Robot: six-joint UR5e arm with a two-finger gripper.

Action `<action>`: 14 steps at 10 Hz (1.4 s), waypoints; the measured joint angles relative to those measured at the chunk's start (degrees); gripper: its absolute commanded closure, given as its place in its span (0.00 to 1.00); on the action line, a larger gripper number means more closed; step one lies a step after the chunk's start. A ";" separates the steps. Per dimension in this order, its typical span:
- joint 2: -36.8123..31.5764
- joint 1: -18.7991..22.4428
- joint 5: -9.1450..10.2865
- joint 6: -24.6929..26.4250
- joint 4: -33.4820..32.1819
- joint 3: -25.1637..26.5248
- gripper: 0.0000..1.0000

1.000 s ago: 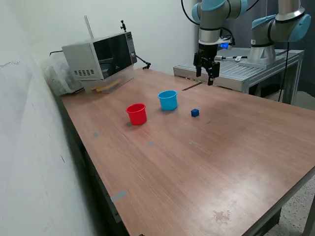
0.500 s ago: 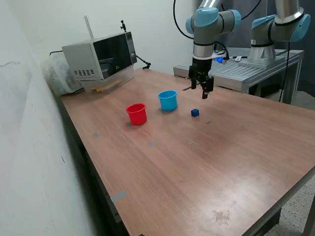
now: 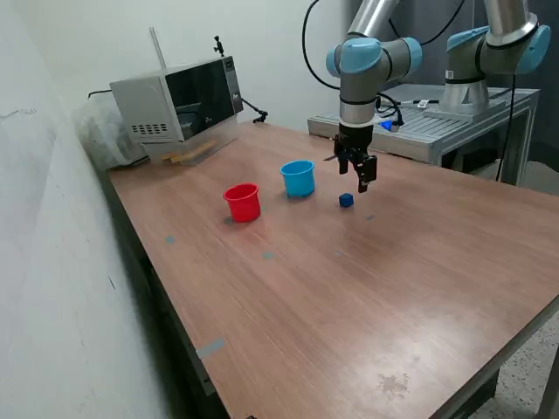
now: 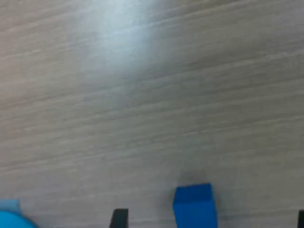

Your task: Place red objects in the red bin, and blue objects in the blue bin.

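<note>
Jaws are being held spread and empty just above a dark blue cube [image 3: 346, 200] at frame center, right of the blue cup [image 3: 298, 178].

Hand [image 3: 359, 178] has dropped toward blue cube [image 3: 346, 200] (jaws apart)

Even indoor light; wrist view blurred, pale glare on table [image 4: 118, 42].

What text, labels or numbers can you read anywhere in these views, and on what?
None can be read.
Microwave: its control panel shows only blurred marks, too small to read.
Red cup, blue cup and blue cube: plain, no print visible.
Arm above the gripper: no legible label.
Wrist view: blurred, only wood grain, the cube, the finger tips and an edge of the blue cup.
</note>
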 measured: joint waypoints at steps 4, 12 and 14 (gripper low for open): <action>1.55 -0.07 1.27 0.04 -0.83 -0.09 0.00; 2.38 -0.17 1.63 -1.37 -1.32 -1.55 0.00; 2.70 -0.33 1.64 -1.97 -1.41 -2.19 0.00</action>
